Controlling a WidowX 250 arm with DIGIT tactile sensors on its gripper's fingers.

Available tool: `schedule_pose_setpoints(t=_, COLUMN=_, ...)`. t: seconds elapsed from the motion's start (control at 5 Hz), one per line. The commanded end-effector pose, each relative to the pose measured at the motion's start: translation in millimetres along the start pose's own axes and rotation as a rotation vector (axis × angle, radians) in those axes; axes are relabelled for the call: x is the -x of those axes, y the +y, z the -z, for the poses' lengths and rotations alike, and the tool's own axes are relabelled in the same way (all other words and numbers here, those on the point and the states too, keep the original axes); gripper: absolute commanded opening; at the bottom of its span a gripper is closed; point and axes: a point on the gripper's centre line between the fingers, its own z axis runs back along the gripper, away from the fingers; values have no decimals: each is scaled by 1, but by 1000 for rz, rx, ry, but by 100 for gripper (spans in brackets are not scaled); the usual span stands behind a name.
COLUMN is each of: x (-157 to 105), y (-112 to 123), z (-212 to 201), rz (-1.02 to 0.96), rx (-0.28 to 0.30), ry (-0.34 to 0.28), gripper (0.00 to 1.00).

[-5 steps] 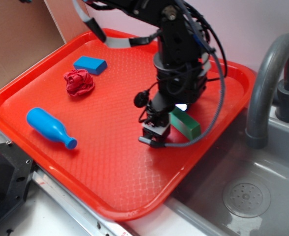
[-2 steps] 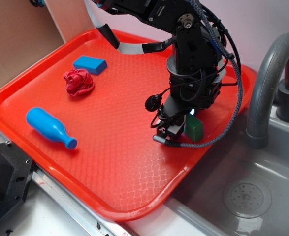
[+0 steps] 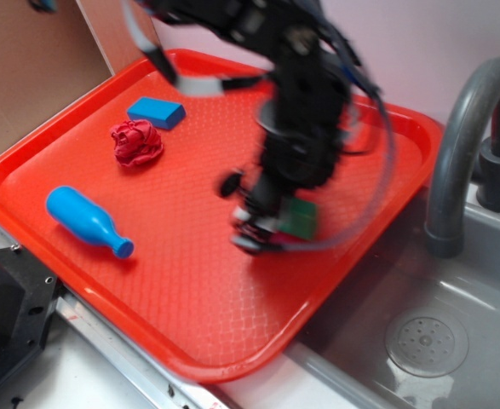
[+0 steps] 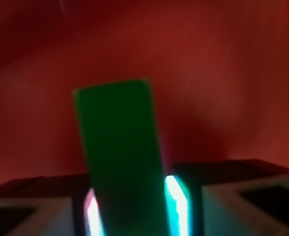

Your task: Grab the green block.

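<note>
Gripper (image 4: 129, 206): jaws clamped on green block (image 4: 119, 147), to carry it.
Block: above red tray (image 3: 79, 170), right of centre.

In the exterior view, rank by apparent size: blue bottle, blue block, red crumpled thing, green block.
1. Blue bottle.
2. Red crumpled thing and blue block: look alike, unranked.
3. Green block: smallest showing, but partly hidden by the gripper.

A red textured plastic tray (image 3: 190, 290) carries a small blue rectangular block (image 3: 156, 112) near its far edge, a crumpled red cloth (image 3: 135, 141) just beside it, and a blue plastic bowling pin (image 3: 88, 221) lying on its side.
</note>
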Motion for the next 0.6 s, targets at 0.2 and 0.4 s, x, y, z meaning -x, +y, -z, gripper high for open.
schedule_pose_setpoints(t=0.2, x=126, y=1, z=-115, rz=-730, rx=170, ry=-127, gripper=0)
schedule_pose_setpoints(t=0.4, x=124, y=-6, z=-117, rz=-982, rx=160, ry=-177, gripper=0)
